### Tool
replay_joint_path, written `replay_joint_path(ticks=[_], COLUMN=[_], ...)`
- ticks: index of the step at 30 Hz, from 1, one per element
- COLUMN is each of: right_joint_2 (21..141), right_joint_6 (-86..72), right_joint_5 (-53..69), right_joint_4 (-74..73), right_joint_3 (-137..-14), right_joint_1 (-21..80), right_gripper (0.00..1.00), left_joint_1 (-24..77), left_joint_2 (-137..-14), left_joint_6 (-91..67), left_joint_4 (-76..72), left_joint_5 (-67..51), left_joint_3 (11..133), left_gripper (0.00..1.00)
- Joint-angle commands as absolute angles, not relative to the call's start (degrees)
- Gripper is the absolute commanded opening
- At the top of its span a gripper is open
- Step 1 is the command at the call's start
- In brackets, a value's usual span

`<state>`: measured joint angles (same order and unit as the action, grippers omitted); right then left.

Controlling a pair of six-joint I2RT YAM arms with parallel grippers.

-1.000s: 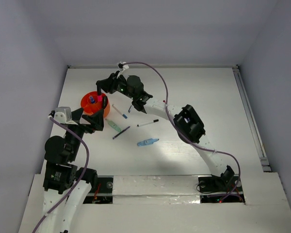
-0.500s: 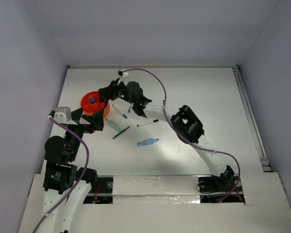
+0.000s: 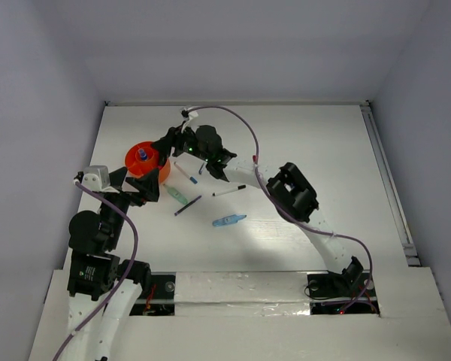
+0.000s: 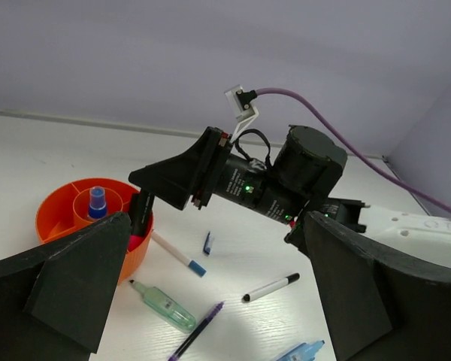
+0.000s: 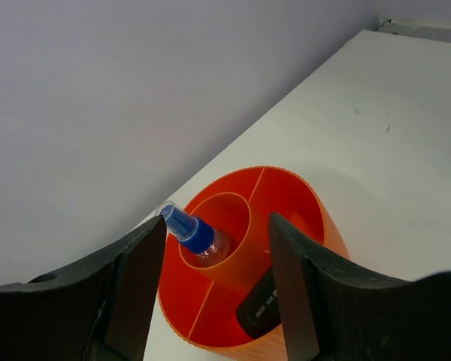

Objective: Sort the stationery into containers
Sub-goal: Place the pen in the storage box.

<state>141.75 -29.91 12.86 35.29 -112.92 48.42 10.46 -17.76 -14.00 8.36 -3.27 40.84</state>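
Right claw (image 5: 216,226) has spread — marker (image 5: 259,304) now in cup (image 5: 331,233).

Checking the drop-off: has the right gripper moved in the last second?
Yes. In the top view the right gripper has come nearer the arm bases, staying over the right rim of the orange cup.

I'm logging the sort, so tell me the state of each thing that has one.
right gripper: open, above the orange cup
left gripper: open, empty
black marker: in the cup's outer compartment
blue-capped bottle: capped, in the cup's centre well
green marker: lying outside the cup
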Motion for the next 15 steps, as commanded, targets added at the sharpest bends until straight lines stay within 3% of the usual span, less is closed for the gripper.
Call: replay_joint_path(ticks=[1,6,12,15], right_joint_2=[134.0,125.4,116.0,115.0], right_joint_6=[-26.4,-23.9,-20.0,-17.8], right_joint_5=[14.9,14.7,12.0,12.0], right_joint_4=[32.5,30.6,19.3,9.1], right_joint_3=[-113.4,-101.2,-88.0,-87.6], right_joint_1=[48.8,48.8,48.3,47.0], right_gripper=[0.63,0.61,0.30,0.24], left_joint_1=[9.8,9.8,9.8,9.8], left_joint_2=[-17.7,-17.4,-17.8,-18.0], left_joint_6=[-14.2,-14.0,-14.0,-14.1], left_joint_4=[5.3,5.5,5.6,5.7], left_joint_5=[-3.2,-2.2,-2.1,-2.5], left_joint_3=[40.8,40.8,40.8,40.8], left_gripper=[0.99,0.99,0.99,0.99])
